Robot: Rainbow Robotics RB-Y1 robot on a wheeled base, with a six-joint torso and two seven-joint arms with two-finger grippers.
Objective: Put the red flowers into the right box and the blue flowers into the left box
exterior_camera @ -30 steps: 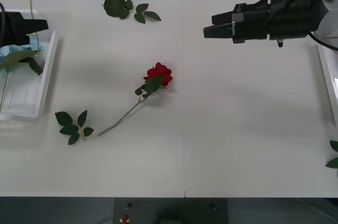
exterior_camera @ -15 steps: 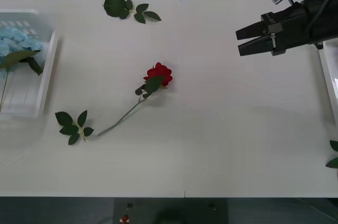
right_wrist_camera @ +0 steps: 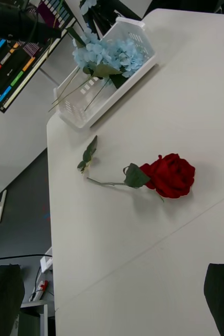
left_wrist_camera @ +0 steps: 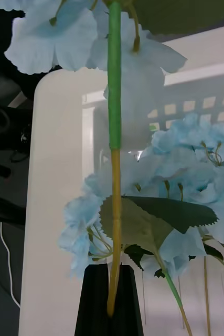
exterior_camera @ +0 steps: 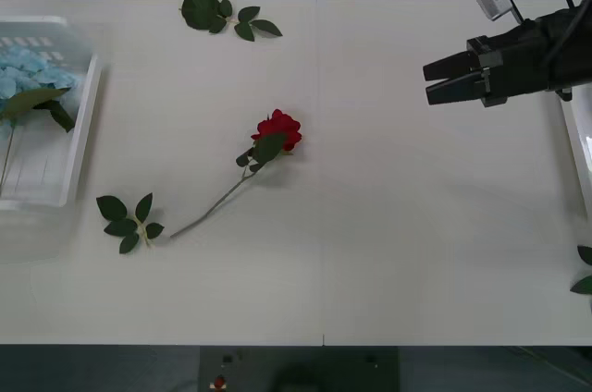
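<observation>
One red flower (exterior_camera: 277, 129) lies mid-table, its stem running toward the front left; it also shows in the right wrist view as a red flower (right_wrist_camera: 170, 175). My right gripper (exterior_camera: 427, 82) hovers open and empty over the table's right side, well right of the rose and near the right box (exterior_camera: 573, 142). The left box (exterior_camera: 83, 124) at the left edge holds several blue flowers (exterior_camera: 23, 73). My left gripper (left_wrist_camera: 110, 273) is shut on the stem of a blue flower (left_wrist_camera: 64, 37), hanging above the left box (left_wrist_camera: 195, 100) and its blue flowers (left_wrist_camera: 195, 152).
Loose leaf sprigs lie at the table's back (exterior_camera: 222, 15), at the front left beside the rose's stem end (exterior_camera: 129, 221), and at the right edge (exterior_camera: 585, 272). A seam runs down the middle of the white table.
My right gripper has drawn back to the right, away from the table's middle. The left arm, over the left box a second ago, has left the front view.
</observation>
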